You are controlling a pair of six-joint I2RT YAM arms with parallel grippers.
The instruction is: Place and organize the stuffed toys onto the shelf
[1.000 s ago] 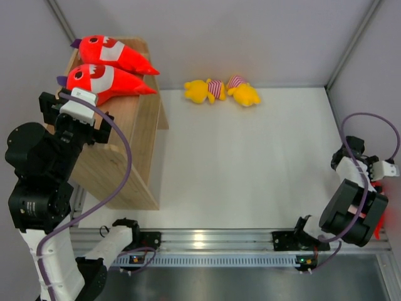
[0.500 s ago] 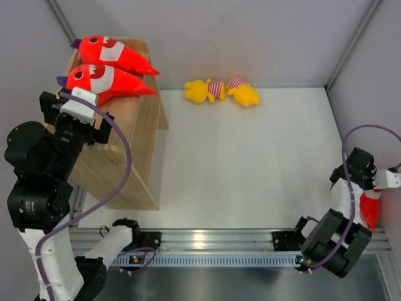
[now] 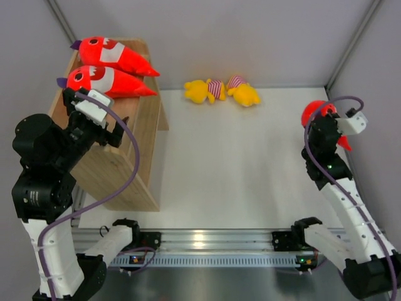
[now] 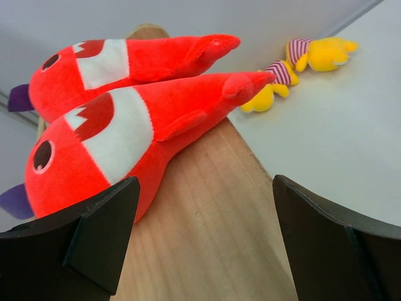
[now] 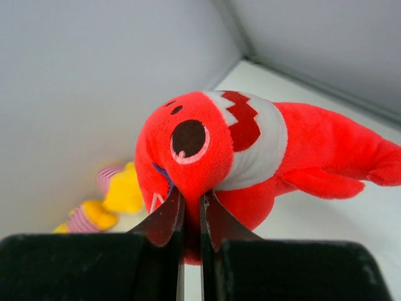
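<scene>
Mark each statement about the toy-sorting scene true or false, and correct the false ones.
1. Two red sharks lie on top of the shelf. True.
2. The right gripper is open and empty. False: it is shut on a third red shark, pinching it near the head.
3. Both yellow toys sit on the shelf. False: they lie side by side on the table, near the far wall.
4. The left gripper is open and holds nothing, above the shelf top near the two sharks. True.
</scene>
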